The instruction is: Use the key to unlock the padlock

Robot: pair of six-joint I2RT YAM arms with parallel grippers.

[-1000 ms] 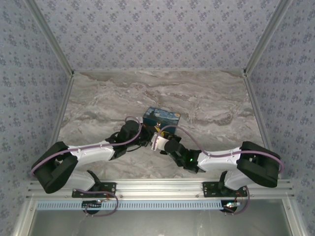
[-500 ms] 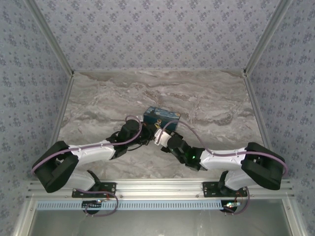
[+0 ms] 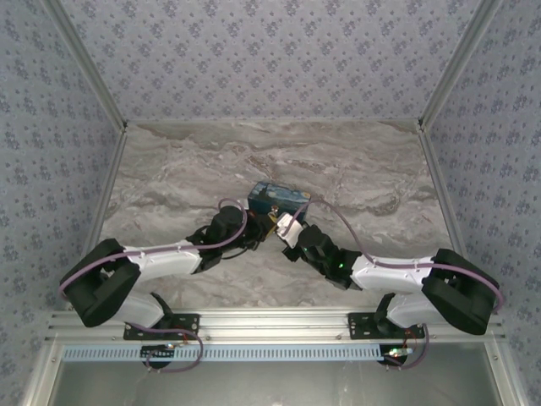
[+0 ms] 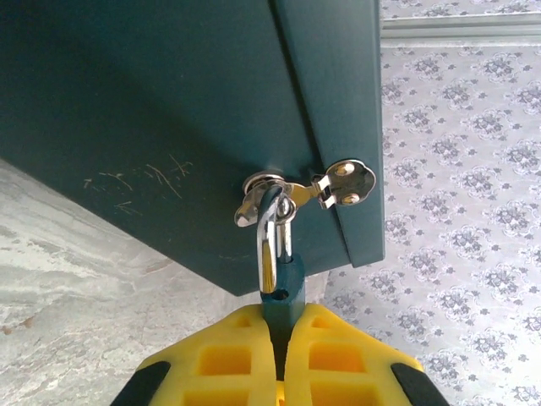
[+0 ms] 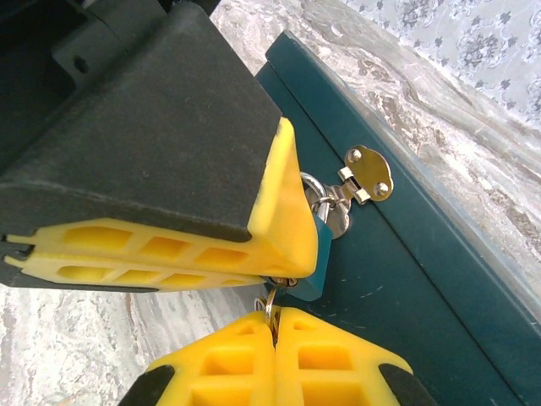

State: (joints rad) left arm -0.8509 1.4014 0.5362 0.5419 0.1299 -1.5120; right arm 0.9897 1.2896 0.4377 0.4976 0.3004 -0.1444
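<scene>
Both arms meet at the padlock on the front of the box.

From the near edge of the table (image 3: pixel 169 169), the left arm (image 3: pixel 161 258) and the right arm (image 3: pixel 389 272) reach inward. The left jaws are clamped tight on the blue-teal body of the padlock (image 4: pixel 281 298), whose shackle (image 4: pixel 272 241) hangs through the hasp (image 4: pixel 347 182). The right jaws are pinched together on the key (image 5: pixel 270 298), a thin sliver of metal just under the padlock's body. Whether it sits in the keyhole cannot be told. Behind them stands the dark teal box (image 4: pixel 152 110).
</scene>
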